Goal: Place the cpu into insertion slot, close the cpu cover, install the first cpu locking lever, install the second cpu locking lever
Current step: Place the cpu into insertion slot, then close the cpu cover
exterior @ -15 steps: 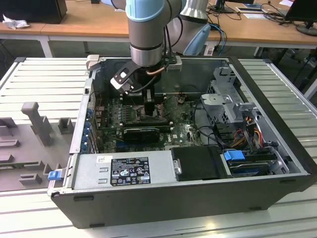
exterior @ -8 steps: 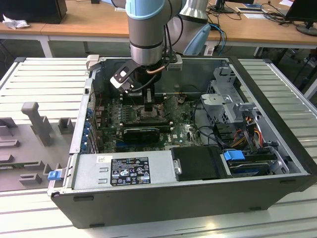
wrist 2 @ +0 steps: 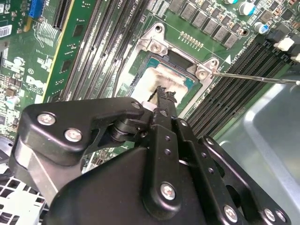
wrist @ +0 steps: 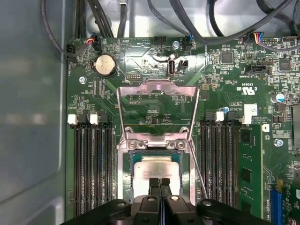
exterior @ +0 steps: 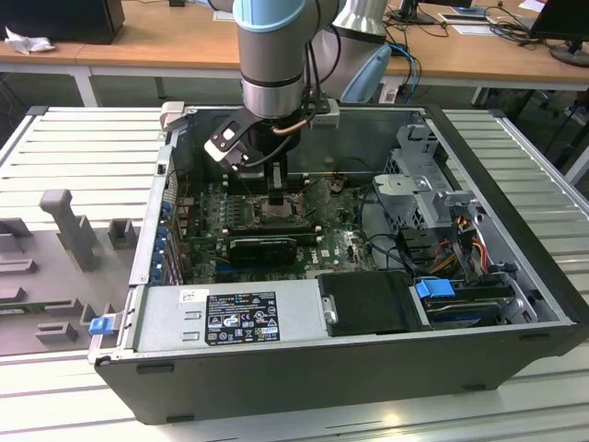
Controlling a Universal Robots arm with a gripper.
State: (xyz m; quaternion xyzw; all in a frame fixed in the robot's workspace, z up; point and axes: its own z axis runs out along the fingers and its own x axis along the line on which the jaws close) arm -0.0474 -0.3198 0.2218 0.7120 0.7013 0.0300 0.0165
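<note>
Placement of the chip was the step in hand, as I read it from my console. The small, flat, pale tan-silver square cpu (wrist: 157,168) lay level inside the square dark insertion slot (wrist: 124,174) with its silvery metal rim. My black two-fingered gripper (wrist: 159,183) hung directly over it, fingers pinched together with nothing between them. I could not tell whether the tips touched the chip's face.

The thin, silvery, square-framed cpu cover (wrist: 157,89) stood swung open from its hinge at the slot's edge, green board showing through its cut-out. A thin wire locking lever (wrist 2: 253,77) lay unlatched, angling away from a slot corner.

In the exterior view the slot sat at about ten o'clock from the middle of the open black computer case (exterior: 368,368), and the grey power supply box (exterior: 230,318) at seven o'clock.

Cover and levers were not yet done. I judged that any move from here called for lifting straight off, so the seated chip was not dragged.
</note>
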